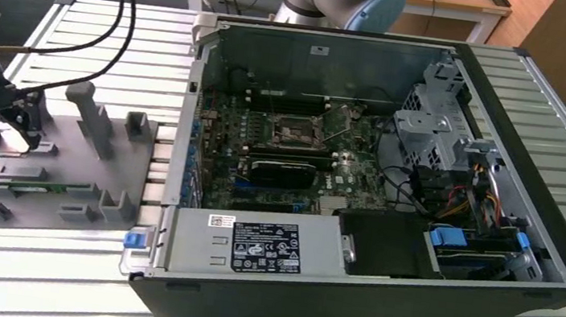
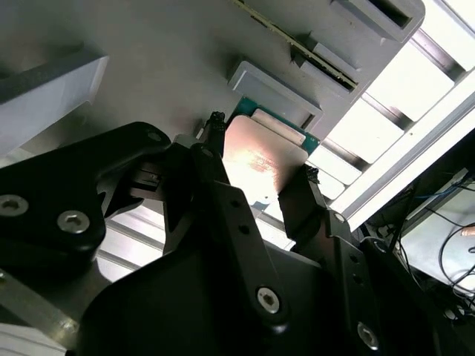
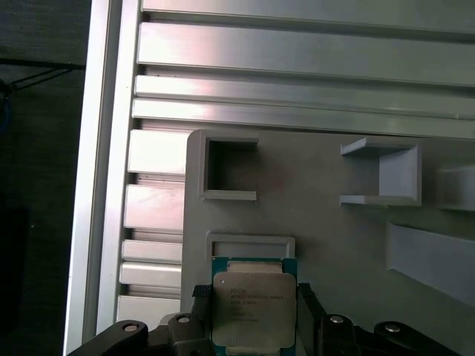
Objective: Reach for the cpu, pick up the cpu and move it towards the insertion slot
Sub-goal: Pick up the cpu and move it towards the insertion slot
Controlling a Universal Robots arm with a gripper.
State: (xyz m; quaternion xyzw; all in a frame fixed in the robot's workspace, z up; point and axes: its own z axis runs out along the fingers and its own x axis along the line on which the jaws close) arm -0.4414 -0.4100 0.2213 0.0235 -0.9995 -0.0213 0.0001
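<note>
The cpu (image 3: pixel 253 311) is a flat square chip with a silvery top, and it lies between the two black fingers of my gripper (image 3: pixel 252 297). In the second wrist view the fingertips (image 2: pixel 215 126) press against opposite edges of the cpu (image 2: pixel 260 152), just over its nest on the grey fixture plate (image 2: pixel 148 67). In the exterior view my gripper (image 1: pixel 20 144) hangs low over that plate (image 1: pixel 76 174) at the exterior view's left. The insertion slot (image 1: pixel 292 131), a silvery frame round a dark centre, sits on the motherboard inside the open computer case (image 1: pixel 533 230).
Grey upright posts (image 1: pixel 88 114) and small pockets stand on the fixture plate, and a narrow green memory strip (image 1: pixel 36 189) lies in it. Black cables (image 1: pixel 116 16) hang above the plate. The case walls, a drive cage (image 1: pixel 432 132) and a long black card (image 1: pixel 281 170) surround the slot.
</note>
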